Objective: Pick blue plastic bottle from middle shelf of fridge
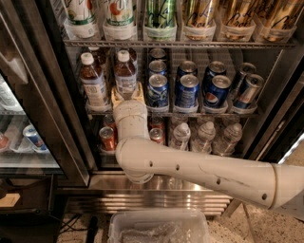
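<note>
Barely started imo: the pincer [127, 95] is up by a brown-liquid bottle [125, 71], can't tell if it's apart or together, and the blue plastic bottle [182, 136] sits untouched at its 4 o'clock in the fridge [95, 181].

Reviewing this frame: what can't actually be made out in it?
All in the camera view:
- gripper, at the foot of a brown-liquid bottle on the can shelf: its wrist covers it, so any grasp is unclear.
- clear plastic bottles, one shelf down: the arm covers their lower parts.
- top-shelf bottles: cut off by the upper edge.
- bin: cut off by the lower edge.
</note>
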`<state>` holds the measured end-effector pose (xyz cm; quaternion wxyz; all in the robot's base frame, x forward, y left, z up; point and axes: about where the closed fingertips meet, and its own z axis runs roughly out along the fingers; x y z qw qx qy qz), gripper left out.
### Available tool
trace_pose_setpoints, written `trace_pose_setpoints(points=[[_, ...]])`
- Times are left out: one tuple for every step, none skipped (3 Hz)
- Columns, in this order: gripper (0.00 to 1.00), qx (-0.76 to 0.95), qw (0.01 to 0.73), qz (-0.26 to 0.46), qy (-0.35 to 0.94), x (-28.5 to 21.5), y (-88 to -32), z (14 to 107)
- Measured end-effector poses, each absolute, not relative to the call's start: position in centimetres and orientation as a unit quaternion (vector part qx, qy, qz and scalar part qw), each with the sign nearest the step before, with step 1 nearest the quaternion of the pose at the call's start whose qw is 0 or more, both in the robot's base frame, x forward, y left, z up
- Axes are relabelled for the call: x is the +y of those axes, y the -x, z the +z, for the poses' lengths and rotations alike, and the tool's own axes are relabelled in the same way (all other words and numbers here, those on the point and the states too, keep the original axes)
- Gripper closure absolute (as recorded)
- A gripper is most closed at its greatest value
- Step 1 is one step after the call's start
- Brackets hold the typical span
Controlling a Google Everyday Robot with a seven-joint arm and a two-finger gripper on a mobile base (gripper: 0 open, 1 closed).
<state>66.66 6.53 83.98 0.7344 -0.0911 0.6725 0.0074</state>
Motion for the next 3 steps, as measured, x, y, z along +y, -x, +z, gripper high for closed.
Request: trace_pose_setpoints(points=[[1.00,0.655,0.751,0.027,0.080,6.5,-66.3,85.0],[1.00,0.631,0.771,0.065,0.055,6.2,-64.8,86.5],[1.00,0.597,0.797,0.086,0.042,6.1,-63.0,88.2]])
